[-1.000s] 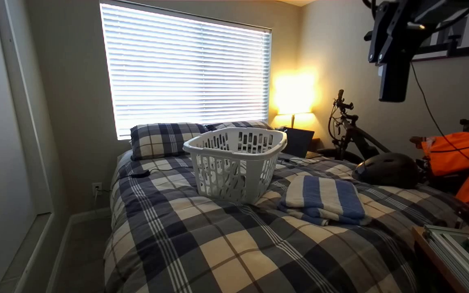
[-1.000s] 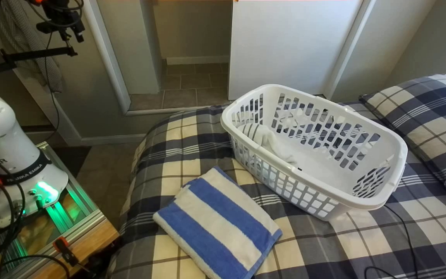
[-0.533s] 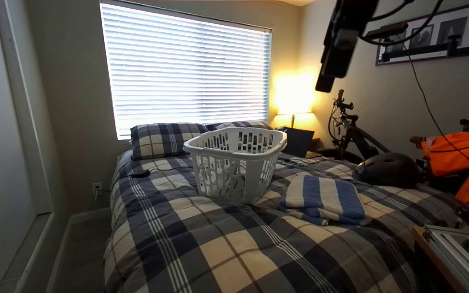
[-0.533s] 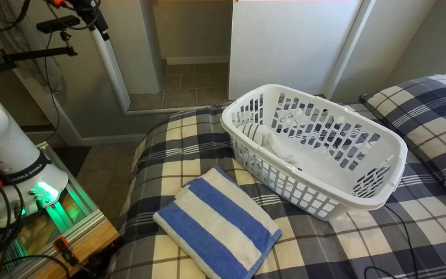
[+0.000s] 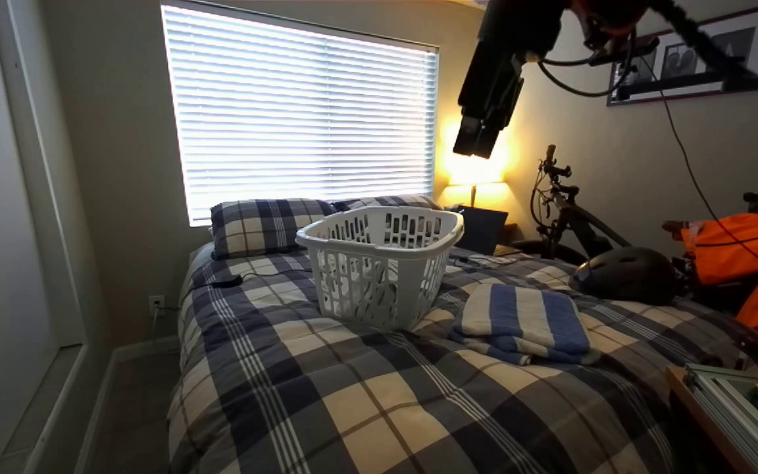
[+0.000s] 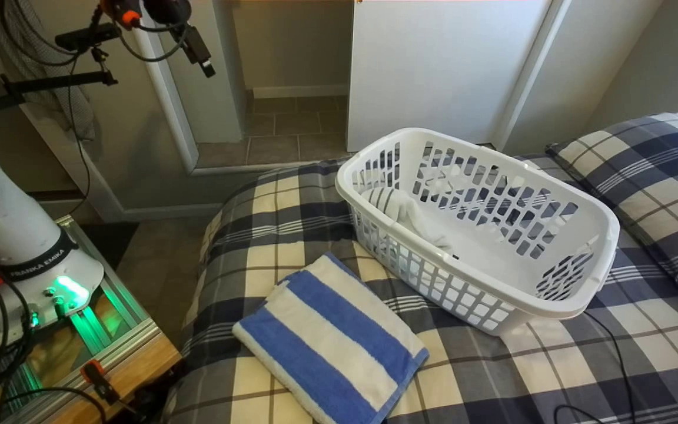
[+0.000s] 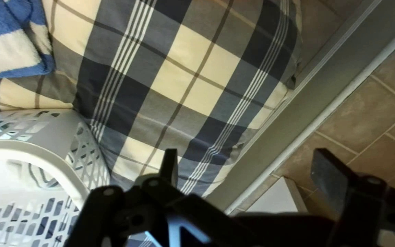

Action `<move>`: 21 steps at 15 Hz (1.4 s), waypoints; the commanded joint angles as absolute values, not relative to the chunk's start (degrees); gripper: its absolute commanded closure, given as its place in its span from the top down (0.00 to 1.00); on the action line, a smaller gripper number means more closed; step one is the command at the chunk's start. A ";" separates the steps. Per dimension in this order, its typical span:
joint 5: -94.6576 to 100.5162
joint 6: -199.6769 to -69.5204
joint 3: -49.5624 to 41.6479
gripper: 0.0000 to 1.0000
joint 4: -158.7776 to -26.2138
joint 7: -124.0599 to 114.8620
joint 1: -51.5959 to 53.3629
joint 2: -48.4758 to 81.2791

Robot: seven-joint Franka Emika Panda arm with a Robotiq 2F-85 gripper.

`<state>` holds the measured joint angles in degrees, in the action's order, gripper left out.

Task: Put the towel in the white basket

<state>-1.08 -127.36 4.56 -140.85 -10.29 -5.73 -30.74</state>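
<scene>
Blue and white stripes cross the folded towel (image 6: 333,341), which lies on the plaid bedspread (image 5: 379,408), outside the white basket (image 5: 412,283) and just beside it. The basket stands upright, a pale cloth (image 6: 406,213) inside near one end. In both exterior views the gripper (image 7: 244,151) hangs in the air, well apart from the towel; the wrist view shows its fingers spread wide. Near the towel sits a dark helmet (image 5: 626,275).
</scene>
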 commanded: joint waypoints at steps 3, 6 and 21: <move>7.14 -139.42 3.71 1.00 -144.51 -16.30 -11.11 -22.83; 10.37 -145.70 2.74 1.00 -145.66 -19.69 -14.02 -17.01; 34.55 -154.83 -12.01 1.00 -141.32 -30.51 -19.04 3.01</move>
<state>29.12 -153.79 -9.01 -143.86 -26.80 -19.16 -0.83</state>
